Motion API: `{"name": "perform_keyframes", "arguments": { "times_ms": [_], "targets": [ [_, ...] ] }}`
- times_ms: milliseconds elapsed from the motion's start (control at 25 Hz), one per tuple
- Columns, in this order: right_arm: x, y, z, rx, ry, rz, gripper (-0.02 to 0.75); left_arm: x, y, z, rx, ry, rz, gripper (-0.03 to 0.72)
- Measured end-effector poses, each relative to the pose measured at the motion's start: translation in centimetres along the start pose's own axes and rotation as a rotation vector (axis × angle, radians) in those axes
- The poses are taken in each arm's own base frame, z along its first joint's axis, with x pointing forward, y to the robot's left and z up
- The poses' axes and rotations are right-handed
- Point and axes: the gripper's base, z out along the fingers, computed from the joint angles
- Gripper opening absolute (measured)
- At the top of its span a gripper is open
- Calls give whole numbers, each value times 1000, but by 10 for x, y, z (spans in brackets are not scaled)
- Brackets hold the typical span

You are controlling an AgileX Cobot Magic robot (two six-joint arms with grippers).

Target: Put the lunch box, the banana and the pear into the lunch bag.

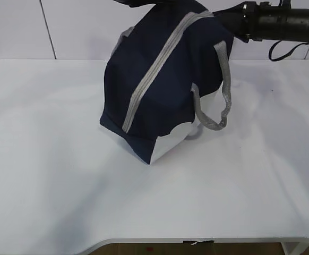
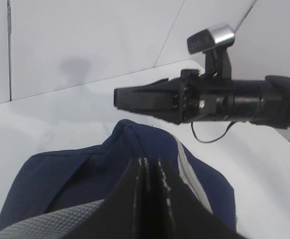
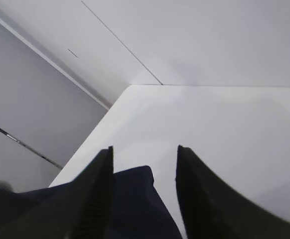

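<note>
My left pincer (image 2: 150, 199) is clenching tight, its two black fingers pressed together on the top fold of the large navy-blue fabric lunch bag (image 1: 160, 85), holding that end up. My right pincer (image 3: 144, 164) is standing released, its dark fingers spread apart with a strip of the navy cloth showing between them, not pinched. In the left wrist view its black arm (image 2: 224, 102) is reaching in level just above the bag's peak.

The bag is sitting tilted on one lower corner, the white patch (image 1: 170, 141) touching the surface. The grey zipper band (image 1: 157, 69) is running closed along its top face, and a grey webbing handle (image 1: 223, 101) is looping down on its right side.

Beneath it the white tabletop (image 1: 64, 175) is lying smooth, with a rounded front edge and a soft shadow under the bag. Behind the table, pale grey-white wall panels (image 3: 195, 40) are meeting in thin dark seams.
</note>
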Motion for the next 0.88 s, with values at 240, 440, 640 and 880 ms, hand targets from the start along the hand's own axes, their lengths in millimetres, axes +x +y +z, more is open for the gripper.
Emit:
{"name": "perform_keyframes", "arguments": {
  "times_ms": [240, 440, 640, 880],
  "targets": [
    [-29, 25, -5, -28, 50, -124, 411, 3, 1, 3, 4, 14, -10, 14],
    [-56, 55, -15, -5, 127, -215, 412, 15, 11, 17, -19, 44, -9, 14],
    [-70, 77, -25, 40, 176, -221, 412, 20, 29, 26, -60, 45, -26, 14],
    [-73, 94, -37, 112, 278, -233, 412, 17, 50, 25, -104, 35, -45, 109]
  ]
}}
